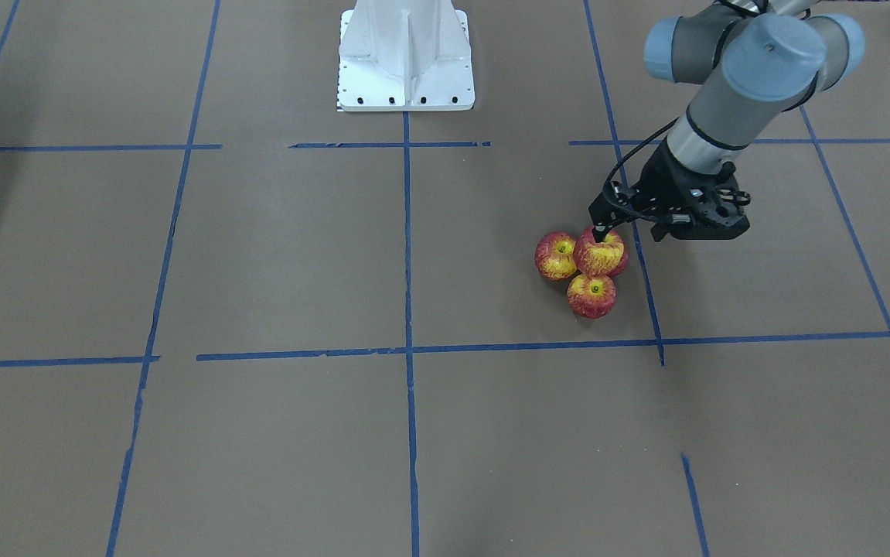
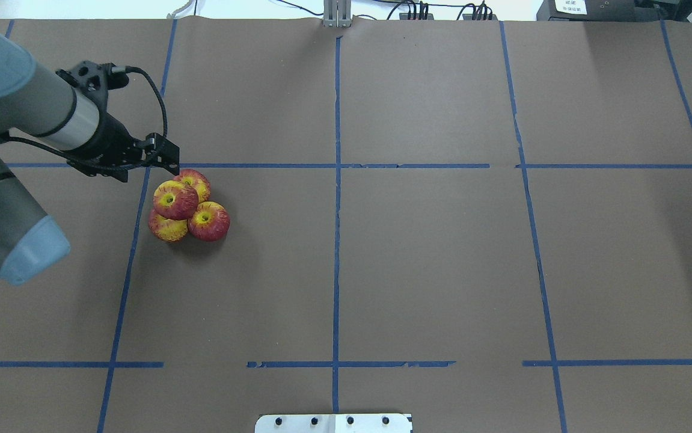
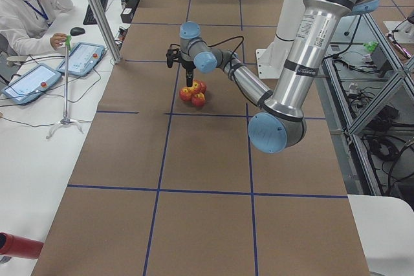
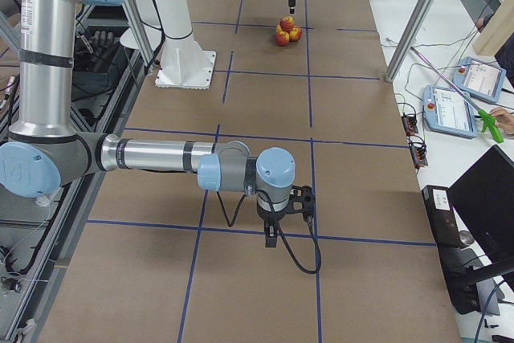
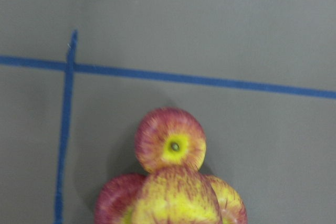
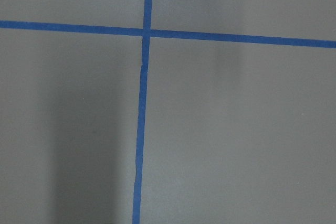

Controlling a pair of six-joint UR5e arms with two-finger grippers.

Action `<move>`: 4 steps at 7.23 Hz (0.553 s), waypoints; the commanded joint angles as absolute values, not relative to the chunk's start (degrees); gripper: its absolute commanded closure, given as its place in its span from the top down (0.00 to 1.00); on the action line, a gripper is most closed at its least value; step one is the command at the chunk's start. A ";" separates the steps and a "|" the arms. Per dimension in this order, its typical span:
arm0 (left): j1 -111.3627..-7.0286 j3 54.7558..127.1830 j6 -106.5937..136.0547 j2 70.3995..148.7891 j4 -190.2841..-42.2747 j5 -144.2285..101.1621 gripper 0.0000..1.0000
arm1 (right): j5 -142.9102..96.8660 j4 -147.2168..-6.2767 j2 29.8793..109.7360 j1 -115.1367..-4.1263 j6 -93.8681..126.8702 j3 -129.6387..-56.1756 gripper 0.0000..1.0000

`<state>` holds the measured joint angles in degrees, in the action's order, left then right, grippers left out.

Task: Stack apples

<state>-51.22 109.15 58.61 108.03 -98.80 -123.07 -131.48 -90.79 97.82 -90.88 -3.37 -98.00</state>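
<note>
My left claw [image 1: 600,230] hangs just above the pile, empty; it is wide open, but I cannot tell the gap of the right claw [image 4: 271,237]. Four small round red-and-yellow apples [image 2: 175,199] sit on the brown paper-covered desk [image 2: 442,270], three touching, one on top. I judge stacking done; only retreat remains.

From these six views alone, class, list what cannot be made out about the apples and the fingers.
Fourth apple: front-facing view, hidden behind the top apple.
Left gripper: open, but its fingers are out of sight in the left wrist view.
Right gripper: shows only in the exterior right view, open or shut unclear.
Top apple: cut off by the left wrist view's bottom edge.
</note>
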 commanded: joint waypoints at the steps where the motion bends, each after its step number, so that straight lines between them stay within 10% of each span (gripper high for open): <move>1: -58.24 115.12 41.93 99.45 -97.38 -123.57 1.00 | -131.48 -90.79 97.82 -90.88 -3.34 -98.00 1.00; 4: -75.96 108.67 9.77 91.77 -97.04 -132.88 1.00 | -131.48 -90.79 97.82 -90.88 -3.34 -98.00 1.00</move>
<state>-68.41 112.09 22.98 94.21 -97.38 -129.87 -131.48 -90.79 97.82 -90.88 -3.40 -98.00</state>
